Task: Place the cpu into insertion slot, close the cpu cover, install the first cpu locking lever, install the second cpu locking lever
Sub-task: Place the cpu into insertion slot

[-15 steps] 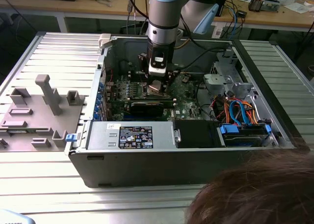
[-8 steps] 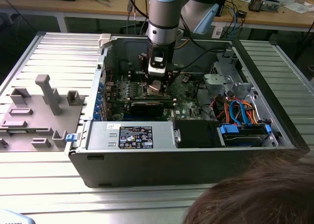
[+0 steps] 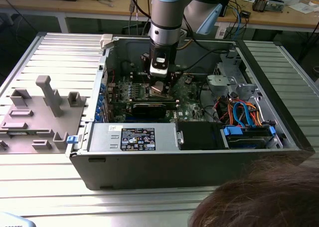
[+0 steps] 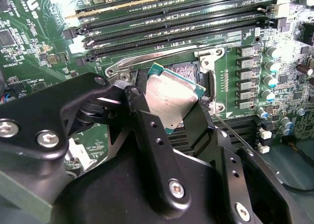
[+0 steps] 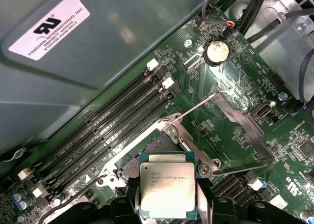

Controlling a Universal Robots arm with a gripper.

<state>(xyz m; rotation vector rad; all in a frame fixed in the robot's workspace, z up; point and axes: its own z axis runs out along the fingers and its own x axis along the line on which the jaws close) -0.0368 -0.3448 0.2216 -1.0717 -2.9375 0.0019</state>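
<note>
My gripper is down inside the open computer case, shut on the cpu, a small square chip with a dull silvery top. Black fingers press against two opposite edges of the chip. In the second wrist view the cpu hangs slightly tilted right over the insertion slot, whose dark contact field shows beyond it. I cannot tell whether chip and slot touch. The cpu cover, a thin metal frame, stands swung open beside the slot. A thin wire locking lever sticks up free.
Rows of black memory slots run beside the socket. A grey power supply and a bundle of cables fill the case's near side. A grey fixture lies on the table at the exterior view's left. A person's head is at the lower right.
</note>
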